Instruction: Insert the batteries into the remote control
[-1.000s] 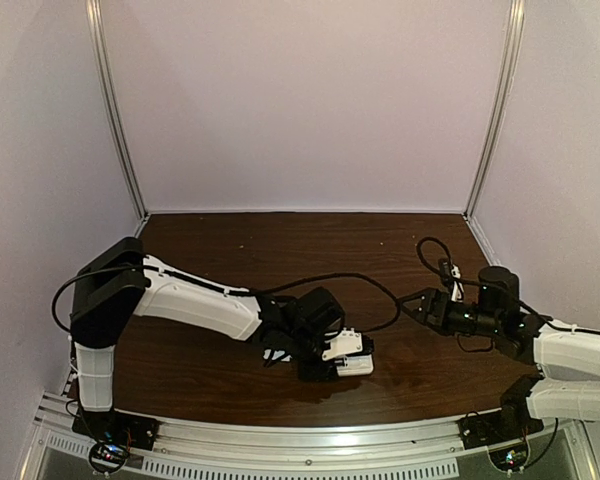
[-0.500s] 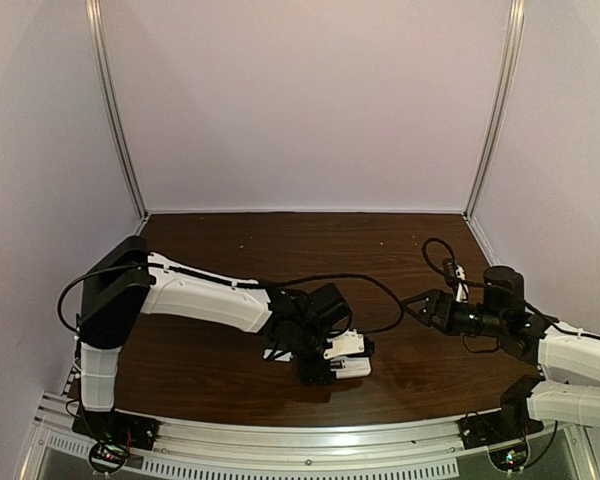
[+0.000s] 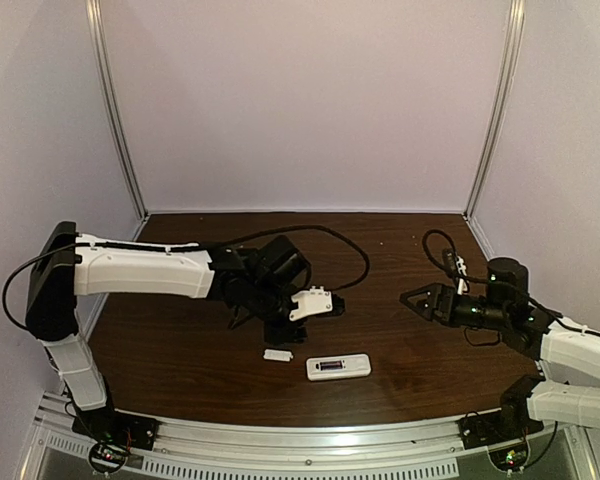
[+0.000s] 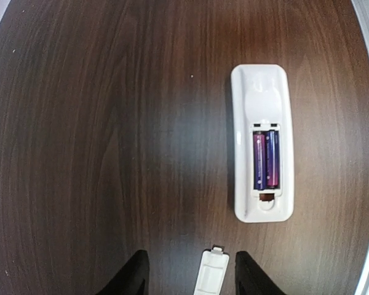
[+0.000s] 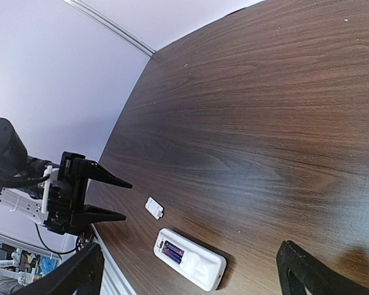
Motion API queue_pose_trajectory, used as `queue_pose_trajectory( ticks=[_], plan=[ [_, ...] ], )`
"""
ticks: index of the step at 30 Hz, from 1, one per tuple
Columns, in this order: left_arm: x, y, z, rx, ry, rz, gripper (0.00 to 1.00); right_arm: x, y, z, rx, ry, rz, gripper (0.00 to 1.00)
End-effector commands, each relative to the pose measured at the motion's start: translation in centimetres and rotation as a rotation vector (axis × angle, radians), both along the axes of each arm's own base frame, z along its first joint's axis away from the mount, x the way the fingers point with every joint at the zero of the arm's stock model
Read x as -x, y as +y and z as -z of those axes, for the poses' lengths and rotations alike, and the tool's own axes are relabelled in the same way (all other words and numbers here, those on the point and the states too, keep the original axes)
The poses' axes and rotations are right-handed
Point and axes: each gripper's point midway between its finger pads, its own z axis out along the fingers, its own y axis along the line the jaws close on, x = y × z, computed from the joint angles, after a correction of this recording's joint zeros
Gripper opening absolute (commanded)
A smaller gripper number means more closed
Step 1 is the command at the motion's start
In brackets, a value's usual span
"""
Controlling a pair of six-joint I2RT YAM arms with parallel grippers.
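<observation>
Dark wooden table (image 3: 400, 250) spread out under me, and my left gripper (image 5: 114, 198) hangs above it, fingers (image 4: 135, 273) spread wide with nothing between them but air. Over on the other side, my right gripper (image 3: 412, 299) is held off the wood too, jaws apart and empty, pointing in toward the middle. There's the remote control (image 4: 261, 141), lying flat and back side up near the front edge of the table, touched by neither gripper. Just beside its compartment end lies the small white cover (image 4: 210, 273), off the remote and on the wood, framed between my left fingertips in the wrist view. And the batteries (image 4: 265, 160): both seated side by side in the open compartment, purple-blue and plain to see.
</observation>
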Motion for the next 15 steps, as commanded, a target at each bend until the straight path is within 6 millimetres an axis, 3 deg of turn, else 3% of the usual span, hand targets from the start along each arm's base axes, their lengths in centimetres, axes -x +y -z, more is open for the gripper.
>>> queue_pose_trajectory(
  ticks=[1, 6, 15],
  plan=[
    [0.8, 2.8, 3.6, -0.149, 0.007, 0.048, 0.44, 0.2, 0.1, -1.2, -0.003, -0.036, -0.025, 1.00],
    [0.5, 3.2, 5.2, -0.209, 0.005, 0.059, 0.36, 0.5, 0.0, -1.1, 0.000, -0.037, -0.031, 1.00],
    [-0.1, 3.2, 7.6, -0.275, 0.004, 0.055, 0.36, 0.8, -0.1, -0.7, 0.006, -0.031, -0.038, 1.00]
  ],
)
